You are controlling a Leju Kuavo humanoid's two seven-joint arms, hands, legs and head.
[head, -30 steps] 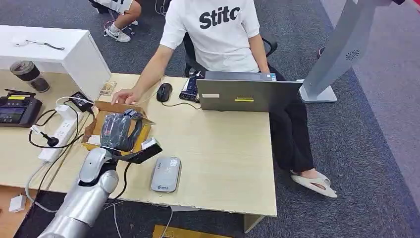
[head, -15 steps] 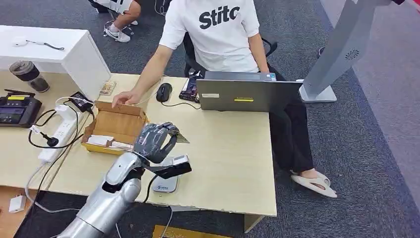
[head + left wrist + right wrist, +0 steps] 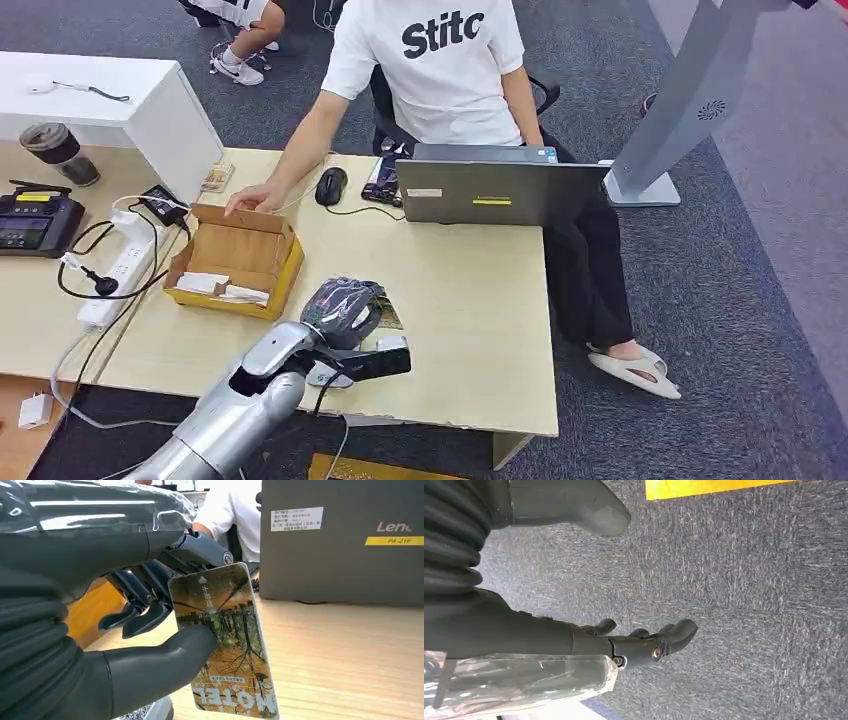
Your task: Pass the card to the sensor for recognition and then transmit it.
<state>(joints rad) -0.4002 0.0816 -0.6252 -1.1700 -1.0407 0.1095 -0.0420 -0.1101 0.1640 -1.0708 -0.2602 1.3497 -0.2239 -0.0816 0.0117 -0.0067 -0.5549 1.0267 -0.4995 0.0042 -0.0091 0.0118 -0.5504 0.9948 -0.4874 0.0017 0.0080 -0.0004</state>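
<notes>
Since a second ago the left hand has swung away from the cardboard box toward the robot's right and nearer the counter's front edge, and it now hides most of the grey sensor that lay in plain sight before.

The card is pinched between the thick thumb and the darker fingers of that hand. In the left wrist view its long axis runs from the fingers down toward the counter, tilted slightly, with its printed face to the camera. In the head view a corner of it pokes out past the hand on the laptop's side.

The silver left arm reaches in low over the front edge, wrist bent, palm down over the sensor. The right hand hangs above grey carpet, fingers loosely curled and apart, holding nothing.

The card reads "HOTEL", seen upside down. The laptop shows "Len" and a yellow strip marked "P4-216". The seated person's white shirt reads "Stitc".
</notes>
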